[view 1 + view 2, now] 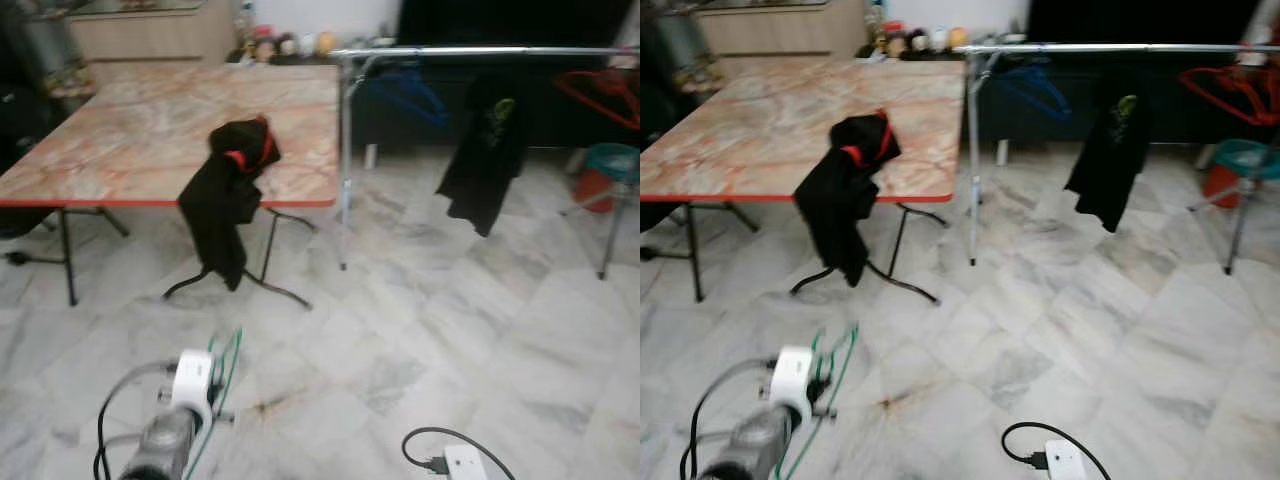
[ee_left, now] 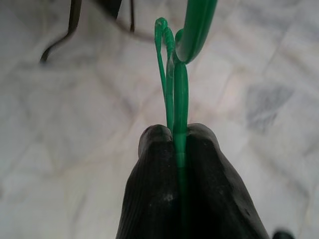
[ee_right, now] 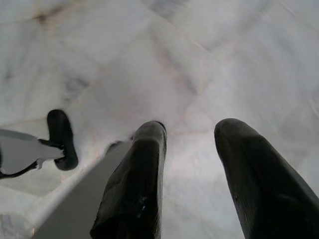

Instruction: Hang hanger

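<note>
A thin green hanger (image 1: pixel 222 378) is pinched in my left gripper (image 2: pixel 178 135), whose two black fingers are shut on it low over the marble floor at my front left. The silver clothes rail (image 1: pixel 480 51) stands ahead at the right, carrying a blue hanger (image 1: pixel 408 92), a black shirt (image 1: pixel 487 150) and a red hanger (image 1: pixel 603 92). My right gripper (image 3: pixel 189 130) points down at the floor with its fingers open and nothing between them.
A marble-topped folding table (image 1: pixel 150 140) stands ahead on the left, with a black and red garment (image 1: pixel 228 195) draped over its front edge. A teal and orange bucket (image 1: pixel 606 175) sits at the far right. Bare marble floor lies between me and the rail.
</note>
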